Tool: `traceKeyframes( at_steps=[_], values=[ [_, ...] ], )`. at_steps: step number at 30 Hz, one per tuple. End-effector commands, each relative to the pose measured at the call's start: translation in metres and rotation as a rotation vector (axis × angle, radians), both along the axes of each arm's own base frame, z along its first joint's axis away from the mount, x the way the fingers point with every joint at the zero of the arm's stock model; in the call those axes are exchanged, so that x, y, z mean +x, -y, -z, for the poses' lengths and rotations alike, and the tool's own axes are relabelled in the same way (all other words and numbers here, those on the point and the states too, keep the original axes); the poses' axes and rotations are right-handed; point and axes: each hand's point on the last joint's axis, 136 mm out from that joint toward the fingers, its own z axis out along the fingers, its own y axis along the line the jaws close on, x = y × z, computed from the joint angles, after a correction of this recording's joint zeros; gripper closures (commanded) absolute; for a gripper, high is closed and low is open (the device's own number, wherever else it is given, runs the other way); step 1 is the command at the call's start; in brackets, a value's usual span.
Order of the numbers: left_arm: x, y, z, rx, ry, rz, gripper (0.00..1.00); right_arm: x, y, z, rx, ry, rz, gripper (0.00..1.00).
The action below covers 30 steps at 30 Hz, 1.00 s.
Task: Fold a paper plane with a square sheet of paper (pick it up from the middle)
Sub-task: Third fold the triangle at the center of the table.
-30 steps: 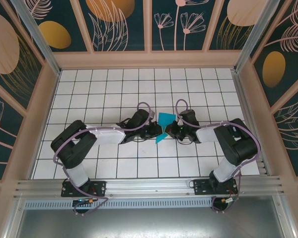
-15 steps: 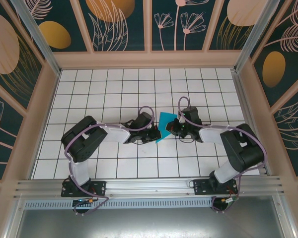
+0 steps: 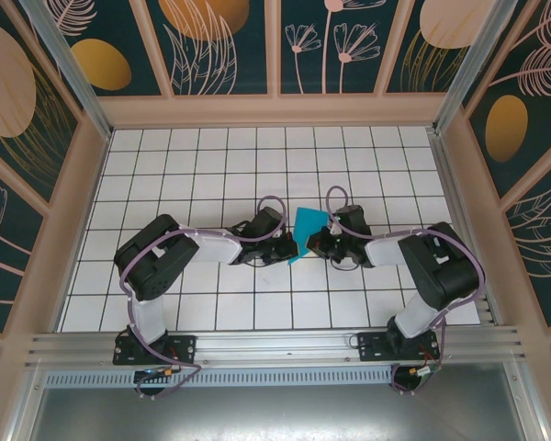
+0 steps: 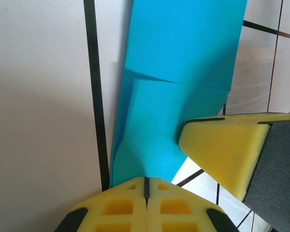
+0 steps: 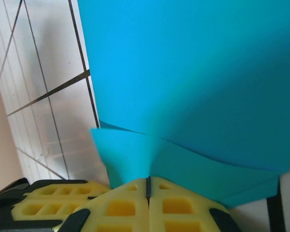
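The square sheet of paper [image 3: 306, 228] is teal-blue and folded into overlapping layers, lying between the two arms at the middle of the tiled floor. My left gripper [image 3: 289, 246] is shut on its lower left edge. In the left wrist view the yellow pads [image 4: 125, 208] meet on the paper [image 4: 183, 72] at the left gripper [image 4: 146, 181]. My right gripper [image 3: 318, 241] is shut on the right side of the sheet. In the right wrist view the right gripper [image 5: 147, 181] pinches a creased flap of the paper [image 5: 193, 72]. The two grippers are almost touching.
The white tiled floor [image 3: 211, 165] is walled by wooden panels [image 3: 275, 110] at the back and on both sides. An aluminium rail [image 3: 275, 344] runs along the near edge. The right gripper's yellow finger [image 4: 227, 150] shows close by in the left wrist view.
The left arm's elbow has swung to the right and both grippers are about as far apart as before. The paper between them looks about as wide as a second ago.
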Motion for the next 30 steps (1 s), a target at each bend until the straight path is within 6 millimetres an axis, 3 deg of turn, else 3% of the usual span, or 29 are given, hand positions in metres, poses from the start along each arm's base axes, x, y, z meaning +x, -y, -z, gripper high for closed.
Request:
traceKeyframes(
  at_steps=[1, 8, 12, 18, 23, 26, 30],
  values=[
    [-0.008, -0.022, 0.032, 0.126, -0.046, -0.014, 0.98, 0.008, 0.020, 0.011, -0.030, 0.009, 0.046, 1.00],
    [-0.009, -0.024, 0.034, 0.129, -0.052, -0.018, 0.98, 0.024, 0.059, 0.007, -0.022, 0.031, 0.128, 1.00],
    [-0.009, -0.022, 0.030, 0.115, -0.042, -0.011, 0.98, 0.030, 0.070, -0.003, 0.009, 0.057, 0.147, 0.98],
    [-0.010, -0.020, 0.023, 0.093, -0.033, -0.006, 0.98, 0.031, 0.069, -0.036, 0.036, 0.135, 0.143, 0.93],
    [-0.017, -0.019, 0.012, 0.035, -0.043, -0.010, 0.96, 0.020, 0.061, -0.041, 0.040, 0.130, 0.118, 0.82],
    [-0.017, -0.016, -0.005, -0.012, -0.016, 0.000, 0.94, 0.011, 0.055, -0.038, 0.035, 0.113, 0.102, 0.77],
    [-0.005, -0.005, -0.047, -0.052, 0.081, 0.031, 0.88, 0.003, 0.045, -0.036, 0.045, 0.101, 0.082, 0.72]
  ],
)
